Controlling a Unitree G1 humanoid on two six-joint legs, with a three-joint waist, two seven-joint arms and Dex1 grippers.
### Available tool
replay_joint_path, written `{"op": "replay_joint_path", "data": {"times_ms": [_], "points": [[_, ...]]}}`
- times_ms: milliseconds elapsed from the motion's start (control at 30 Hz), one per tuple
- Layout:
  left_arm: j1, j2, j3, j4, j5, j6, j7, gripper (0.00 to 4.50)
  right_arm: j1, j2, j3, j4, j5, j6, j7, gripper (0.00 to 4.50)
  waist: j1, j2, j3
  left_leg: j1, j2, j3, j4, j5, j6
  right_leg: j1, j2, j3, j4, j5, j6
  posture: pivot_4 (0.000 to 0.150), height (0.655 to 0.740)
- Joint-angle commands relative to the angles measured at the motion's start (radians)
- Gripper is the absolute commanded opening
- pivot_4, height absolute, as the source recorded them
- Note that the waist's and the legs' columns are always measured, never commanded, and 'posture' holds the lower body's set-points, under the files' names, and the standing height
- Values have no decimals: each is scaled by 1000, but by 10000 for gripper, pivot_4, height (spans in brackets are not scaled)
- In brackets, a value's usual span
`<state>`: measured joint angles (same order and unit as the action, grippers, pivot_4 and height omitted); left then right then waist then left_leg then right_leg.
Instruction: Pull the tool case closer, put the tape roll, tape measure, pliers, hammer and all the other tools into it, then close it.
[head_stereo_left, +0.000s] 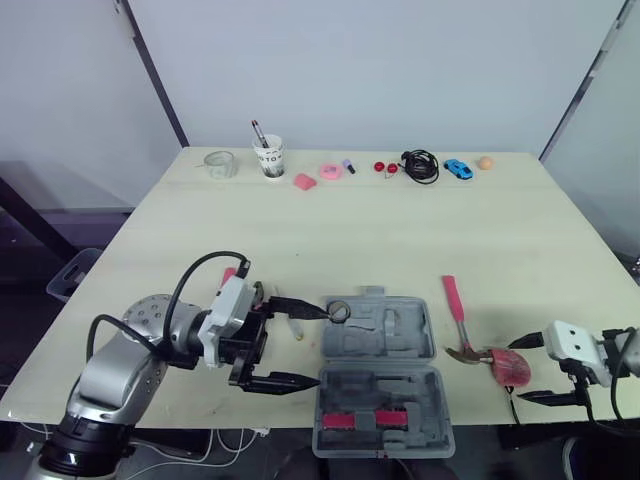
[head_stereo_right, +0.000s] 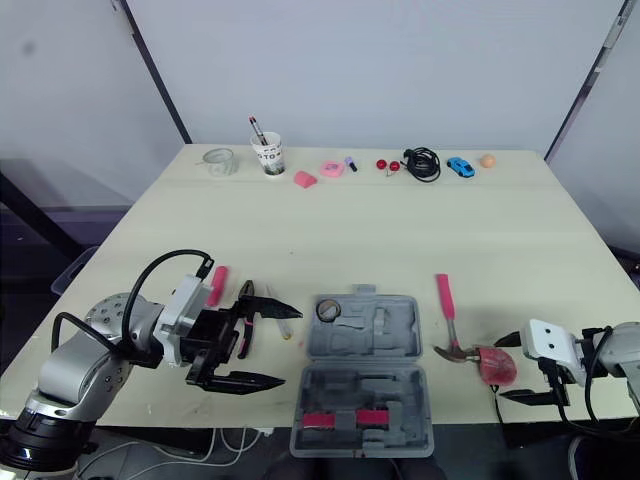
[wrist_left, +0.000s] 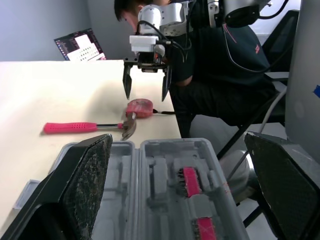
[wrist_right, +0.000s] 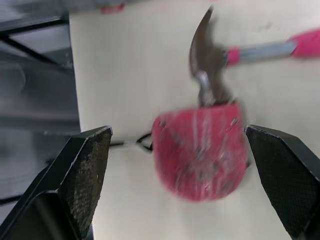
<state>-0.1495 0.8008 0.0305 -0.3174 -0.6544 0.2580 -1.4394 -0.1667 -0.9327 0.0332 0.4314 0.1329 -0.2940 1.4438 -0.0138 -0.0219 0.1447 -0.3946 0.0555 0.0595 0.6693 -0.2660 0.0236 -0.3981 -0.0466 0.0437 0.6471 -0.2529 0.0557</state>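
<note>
The grey tool case lies open near the front edge, with a tape roll in its far left corner and red-handled bits in the near half. My left gripper is open, its fingers spanning the case's left side. A pink-handled hammer lies right of the case, its head touching the red tape measure. My right gripper is open, with the tape measure between its fingertips. Pink-handled pliers lie partly hidden behind my left wrist.
Along the far edge stand a glass jar, a paper cup with a pen, pink bits, a black cable, a blue toy car and an orange ball. A person in dark clothes is beyond the right edge.
</note>
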Motion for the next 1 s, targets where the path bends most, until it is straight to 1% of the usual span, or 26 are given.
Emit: {"op": "replay_joint_path", "data": {"times_ms": [33, 133, 433, 1000], "points": [[21, 30, 29, -30, 0, -13, -15, 45000, -72, 15, 18, 80, -35, -48, -24, 44677, -3, 1, 0, 1, 0, 0, 0, 0, 0, 0, 0, 0, 0, 0, 0, 1500, 7400], [34, 36, 43, -39, -10, -9, -1, 45000, -116, 23, 28, 143, -50, -75, -33, 44677, 0, 1, 1, 1, 0, 1, 0, 0, 0, 0, 0, 1, 1, 0, 0, 1500, 7400], [58, 48, 62, -69, -18, 0, 16, 45000, -169, 41, 66, 278, -73, -152, -5, 44677, 0, 2, 1, 1, 0, 1, 0, 0, 0, 0, 0, 1, 1, 0, 0, 1500, 7400], [88, 74, 82, -91, -32, 4, 24, 45000, -232, 97, 98, 416, -108, -251, -2, 44677, 0, 3, 2, 3, 0, 2, 0, 0, 0, 0, 0, 2, 1, 0, 0, 1500, 7400]]}}
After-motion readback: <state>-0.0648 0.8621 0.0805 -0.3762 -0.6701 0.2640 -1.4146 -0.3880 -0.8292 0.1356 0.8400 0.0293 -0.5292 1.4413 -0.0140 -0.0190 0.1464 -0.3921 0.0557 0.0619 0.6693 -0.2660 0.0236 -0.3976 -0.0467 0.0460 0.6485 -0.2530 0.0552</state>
